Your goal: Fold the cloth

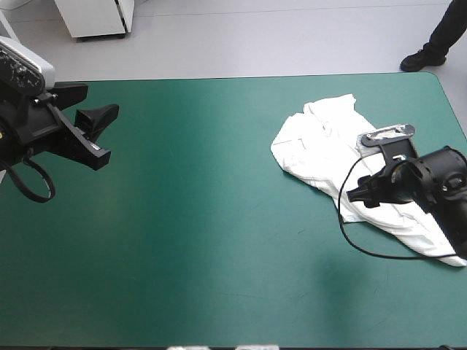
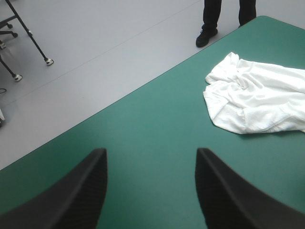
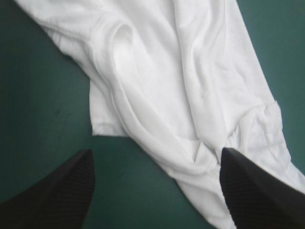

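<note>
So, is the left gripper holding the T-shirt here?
No, the left gripper stands open over bare teal-green cover, with the T-shirt lying well ahead of it.

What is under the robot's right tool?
The crumpled white T-shirt and some teal-green cover lie under the open right tool. Whatever lies beneath the T-shirt is covered.

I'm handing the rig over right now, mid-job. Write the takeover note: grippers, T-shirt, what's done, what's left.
Left gripper: fingers open, empty, raised over the table's left side, far from the T-shirt.
Right gripper: fingers open, over the T-shirt's near part, cloth ahead of and between them, nothing gripped.
T-shirt: crumpled heap by the table's right edge.
Done: no fold made yet.
Left: grasp, spread flat, then fold.
</note>
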`<action>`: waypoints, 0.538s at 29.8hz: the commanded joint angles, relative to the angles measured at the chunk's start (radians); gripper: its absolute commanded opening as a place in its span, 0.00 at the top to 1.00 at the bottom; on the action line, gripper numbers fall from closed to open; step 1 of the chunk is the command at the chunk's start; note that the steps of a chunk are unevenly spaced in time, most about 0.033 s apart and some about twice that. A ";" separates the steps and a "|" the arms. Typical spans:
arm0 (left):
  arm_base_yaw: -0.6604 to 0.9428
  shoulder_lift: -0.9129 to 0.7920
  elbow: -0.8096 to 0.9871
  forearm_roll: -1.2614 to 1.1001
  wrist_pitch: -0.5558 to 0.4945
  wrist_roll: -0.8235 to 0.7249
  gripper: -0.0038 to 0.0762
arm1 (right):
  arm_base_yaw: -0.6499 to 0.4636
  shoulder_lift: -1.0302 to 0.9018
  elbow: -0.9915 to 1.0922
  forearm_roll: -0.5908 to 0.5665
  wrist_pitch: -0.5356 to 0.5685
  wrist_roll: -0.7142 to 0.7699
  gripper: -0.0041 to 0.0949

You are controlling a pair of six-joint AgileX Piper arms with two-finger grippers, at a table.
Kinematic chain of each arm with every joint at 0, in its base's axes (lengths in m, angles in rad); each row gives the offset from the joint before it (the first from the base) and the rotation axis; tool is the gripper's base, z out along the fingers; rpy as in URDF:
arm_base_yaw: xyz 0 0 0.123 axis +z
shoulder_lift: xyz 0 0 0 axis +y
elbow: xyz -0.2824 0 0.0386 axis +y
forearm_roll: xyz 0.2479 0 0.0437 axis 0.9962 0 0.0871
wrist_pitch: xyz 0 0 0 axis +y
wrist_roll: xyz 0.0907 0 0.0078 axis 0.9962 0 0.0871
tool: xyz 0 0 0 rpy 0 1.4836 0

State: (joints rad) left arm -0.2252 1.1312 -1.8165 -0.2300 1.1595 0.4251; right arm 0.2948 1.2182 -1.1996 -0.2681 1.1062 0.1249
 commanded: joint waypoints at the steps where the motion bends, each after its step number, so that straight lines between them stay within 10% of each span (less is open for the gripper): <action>1: -0.002 -0.010 -0.020 -0.045 -0.063 -0.018 0.39 | -0.025 0.075 -0.066 -0.053 -0.113 0.027 0.25; 16: -0.002 -0.008 -0.020 -0.013 -0.063 -0.018 0.39 | -0.325 0.597 -0.472 0.278 -0.096 -0.114 0.27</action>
State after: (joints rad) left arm -0.2252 1.1345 -1.8165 -0.2398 1.1605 0.4189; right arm 0.0000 1.8017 -1.6122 -0.0419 1.0199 0.0440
